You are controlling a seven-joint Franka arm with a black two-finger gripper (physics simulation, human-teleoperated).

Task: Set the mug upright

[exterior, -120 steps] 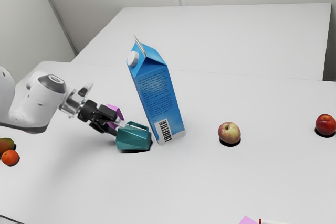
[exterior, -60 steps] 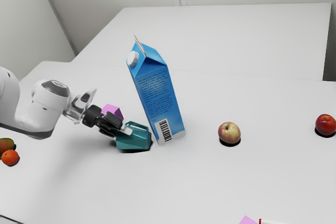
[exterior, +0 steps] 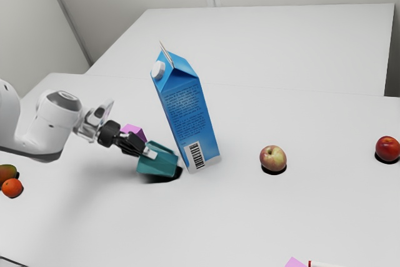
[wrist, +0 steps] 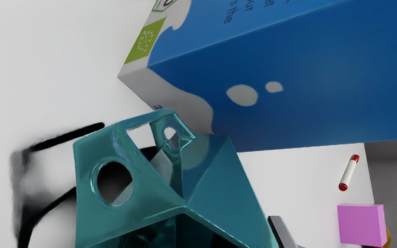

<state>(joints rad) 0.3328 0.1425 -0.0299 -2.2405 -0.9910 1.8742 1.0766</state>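
Observation:
The teal mug point(exterior: 157, 163) is tilted beside the foot of the blue carton point(exterior: 189, 114), its lower edge slightly above its dark shadow. My gripper point(exterior: 150, 153) is at the mug's side facing the arm, shut on it. In the wrist view the faceted teal mug point(wrist: 212, 179) has its dark hollow toward my hand. One grey fingertip point(wrist: 282, 229) of my gripper point(wrist: 215, 213) lies along the mug's outer wall; the mug hides the other.
The tall carton point(wrist: 308, 82) leans close beside the mug. A purple block point(exterior: 134, 132) is behind the gripper. An apple point(exterior: 273, 158) and a red fruit point(exterior: 388, 148) stand toward the exterior view's right; an orange point(exterior: 12, 187) is at its left. A marker point(wrist: 349, 173) lies farther off.
My gripper has come over the mug's near part and closed on it. The mug has tipped and risen a little, with more shadow beneath it. The carton has not moved.

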